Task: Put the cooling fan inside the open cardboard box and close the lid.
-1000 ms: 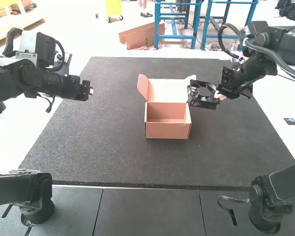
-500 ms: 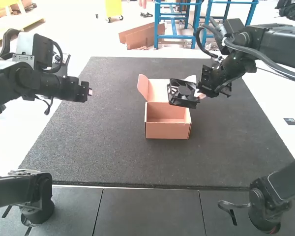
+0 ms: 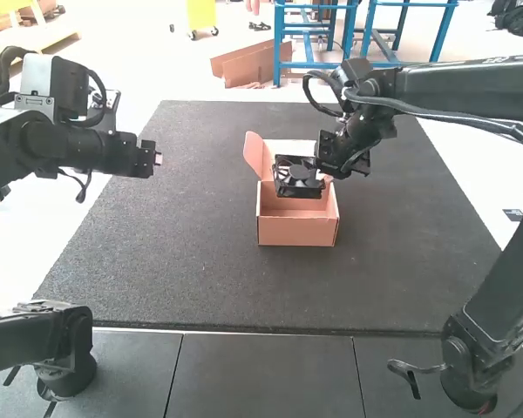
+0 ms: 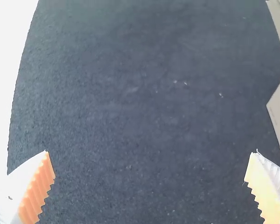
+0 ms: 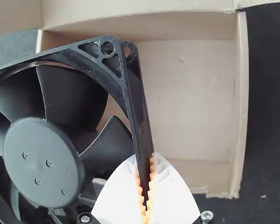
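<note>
Standing off to the side here. The cooling fan [image 3: 298,177] is hanging tilted right over the mouth of the cardboard box [image 3: 298,228], pinched in the right gripper [image 3: 331,165]. The jaws are closed tight on one thin side of the fan's frame, ribbed orange pads biting the edge, nothing on the blades.

That's the right place to grab it imo. It looks like a light, stiff plastic thing: the square frame can take a squeeze, but the blades are thin and the hub spins, so I'd stay off those. The plastic looks smooth, so with a pinch on just one edge I'd expect it might swivel a bit in the grip.

Looks-wise it's all black, with a square frame, mounting holes at the corners, a round hub with little screws, and curved blades. From where I am I can't say if its low corner is touching the box rim or just above it.

The box is pinkish with its flap [image 3: 254,155] standing up, probably light enough to slide on the black mat [image 3: 157,252]. The left gripper [image 3: 152,159] hangs over the mat well off to the left, jaws spread wide, holding nothing.
</note>
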Controlling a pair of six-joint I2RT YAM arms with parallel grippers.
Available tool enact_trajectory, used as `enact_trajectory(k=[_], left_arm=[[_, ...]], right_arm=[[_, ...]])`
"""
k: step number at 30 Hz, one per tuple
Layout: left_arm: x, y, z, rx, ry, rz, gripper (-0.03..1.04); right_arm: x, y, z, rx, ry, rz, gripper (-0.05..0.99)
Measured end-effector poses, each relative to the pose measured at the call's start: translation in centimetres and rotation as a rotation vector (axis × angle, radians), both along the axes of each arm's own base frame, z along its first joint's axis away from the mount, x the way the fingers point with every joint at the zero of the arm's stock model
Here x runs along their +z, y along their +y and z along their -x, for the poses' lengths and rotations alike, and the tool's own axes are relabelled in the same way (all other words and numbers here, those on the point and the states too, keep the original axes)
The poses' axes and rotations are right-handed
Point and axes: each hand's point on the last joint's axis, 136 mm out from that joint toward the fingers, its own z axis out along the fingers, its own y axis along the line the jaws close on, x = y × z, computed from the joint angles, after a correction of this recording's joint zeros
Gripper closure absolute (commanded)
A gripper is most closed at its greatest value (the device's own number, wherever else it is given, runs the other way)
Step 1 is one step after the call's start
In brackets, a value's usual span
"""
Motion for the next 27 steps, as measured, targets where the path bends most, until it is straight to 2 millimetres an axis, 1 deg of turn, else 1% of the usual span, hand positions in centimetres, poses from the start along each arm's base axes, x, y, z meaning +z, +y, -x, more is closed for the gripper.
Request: enact_trajectory(k=[3,9,22,27], left_arm=[[0.0,0.0,0.0,0.0,0.001,0.0,0.04],[-0.1,0.0,0.1,0.0,0.007,0.0,0.04],[-0.1,0.0,0.1,0.001,0.007,0.001,0.04],[-0.1,0.0,0.1,0.001,0.007,0.001,0.04]], right_arm=[[-1.2,-0.1,-1.0,-0.012,-0.01,0.029,0.94],[-2.5,0.0,-2.2,-0.014,-0.024,0.055,0.94],[-5.6,0.2,-3.2,-0.005,-0.003,0.095,0.94],[-6.6,0.0,-2.9,0.003,0.012,0.114,0.94]])
